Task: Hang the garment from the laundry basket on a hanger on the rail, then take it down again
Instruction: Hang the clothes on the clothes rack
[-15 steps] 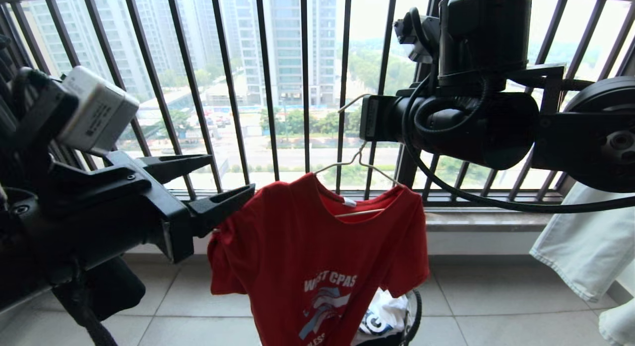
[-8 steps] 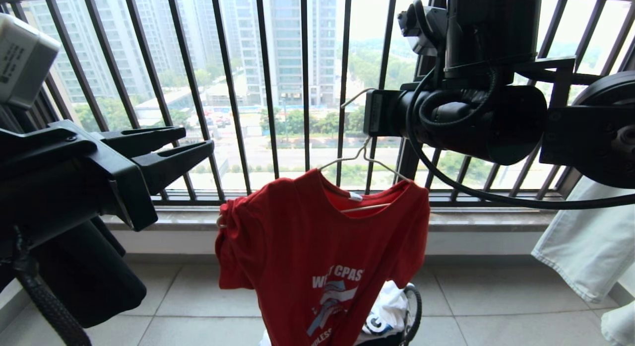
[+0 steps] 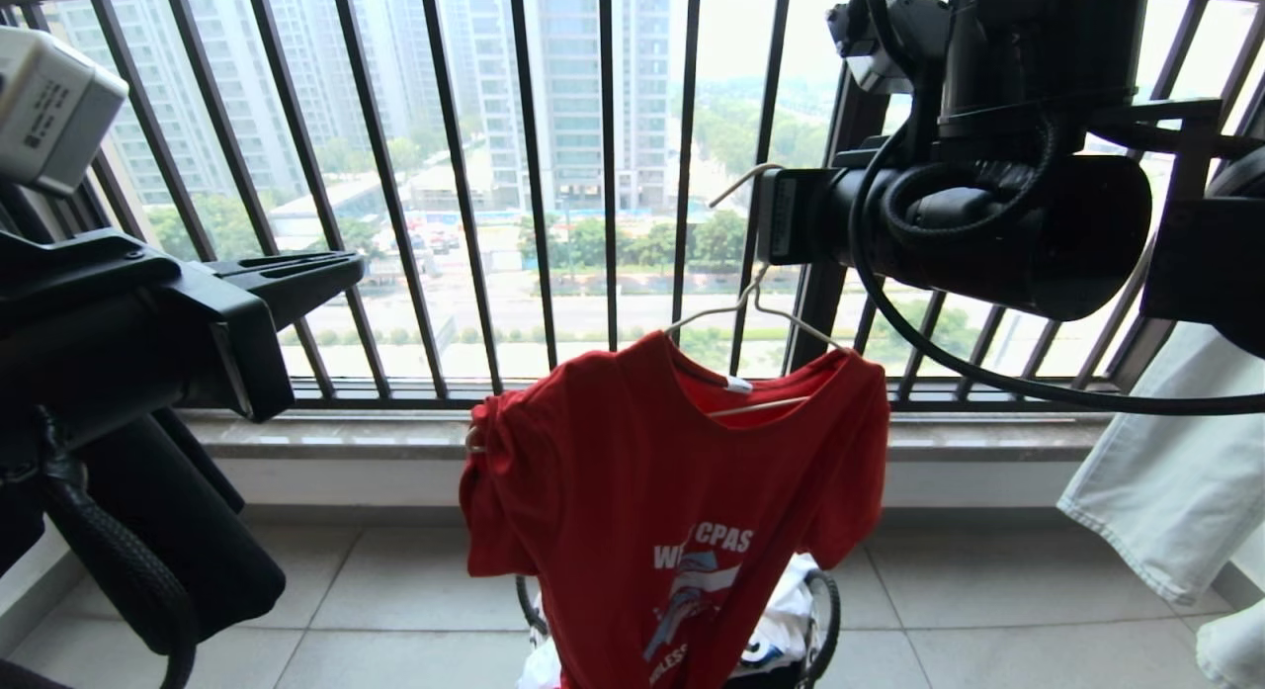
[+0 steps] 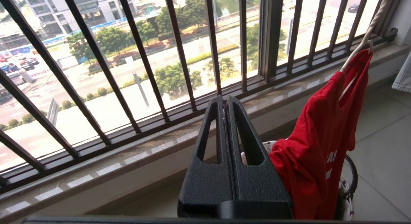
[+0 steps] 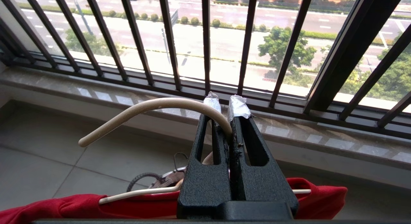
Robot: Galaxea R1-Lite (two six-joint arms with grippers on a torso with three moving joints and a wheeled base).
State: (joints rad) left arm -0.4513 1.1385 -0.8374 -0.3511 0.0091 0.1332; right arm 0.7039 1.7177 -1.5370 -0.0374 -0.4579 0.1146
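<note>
Black vertical bars of a window railing (image 3: 534, 175) run across the whole background, with a pale stone sill (image 3: 395, 437) beneath and grey floor tiles (image 3: 969, 590) below that. A white cloth (image 3: 1166, 462) hangs at the right edge, close to the right arm's thick black body and its looping cable. Nothing stands between the two arms and the shirt.

The garment, a red short-sleeved cotton T-shirt with white lettering and a blue-and-white print (image 3: 672, 511), hangs in mid-air in front of the railing. It is draped on a thin white wire hanger (image 3: 761, 308); one shoulder sits bunched and crumpled at the hanger's left end, the other lies smooth. Directly under its hem sits the small round laundry basket with thin black wire handles (image 3: 825, 610), holding white printed fabric.

The right gripper (image 5: 228, 113), matte black with textured wedge-shaped fingers and silvery tape on the tips, is clamped on the hanger's curved hook, which arcs out from between the fingers. The red shirt and the hanger's crossbar lie just under it in the right wrist view.

The left gripper (image 4: 225, 100), of the same rough black plastic, has its two fingers pressed together with nothing between them. It sits well apart from the shirt, to the shirt's left, pointing toward the railing.
</note>
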